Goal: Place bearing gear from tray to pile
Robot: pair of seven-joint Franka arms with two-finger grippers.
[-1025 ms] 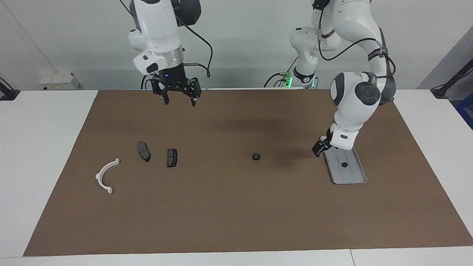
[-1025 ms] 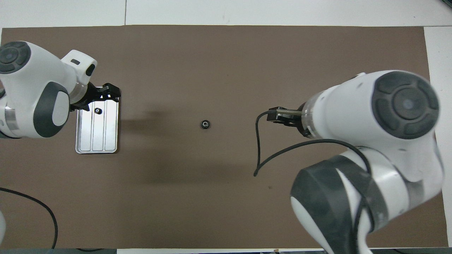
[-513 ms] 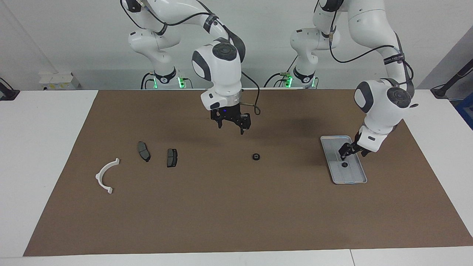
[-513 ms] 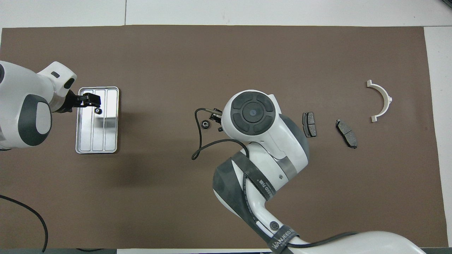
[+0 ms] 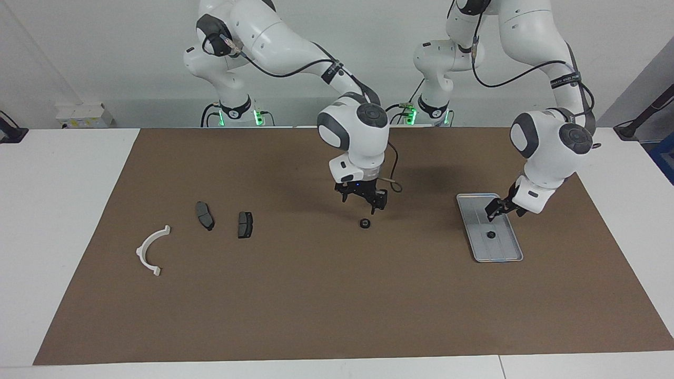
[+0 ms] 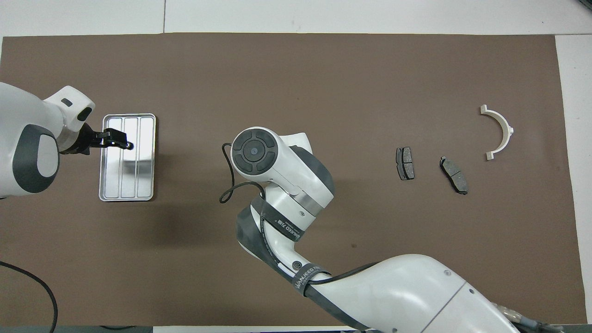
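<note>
There were two gears to watch. One gear [image 5: 365, 223] lay on the brown mat [image 5: 326, 295] in the middle of the tabletop, between the tray [image 5: 505, 256] and the pile. The other gear [image 5: 491, 235] sat in the tray, toward the left arm's end.

I took each gear for a small, hard metal ring: light, stiff, not fragile, and likely slick on its rim. It looked too low to pinch from above by the faces; the sound hold, to my eye, was across the outer rim, with the fingers coming straight down on either side.

The right hand [image 5: 363, 202] hung just over the mat gear, a little toward the robots' side of it, fingers spread and holding nothing. From overhead the right arm's wrist hid that gear altogether.

The left hand [image 5: 501, 209] hovered low over the tray, above its outer long side, also released and empty. Its gear lay just past the fingertips [image 6: 127, 145], apart from them.

The pile sat well apart, toward the right arm's end: two dark pads [image 5: 205, 216] [image 5: 245, 225] and a white bracket [image 5: 151, 250], spread loosely.
</note>
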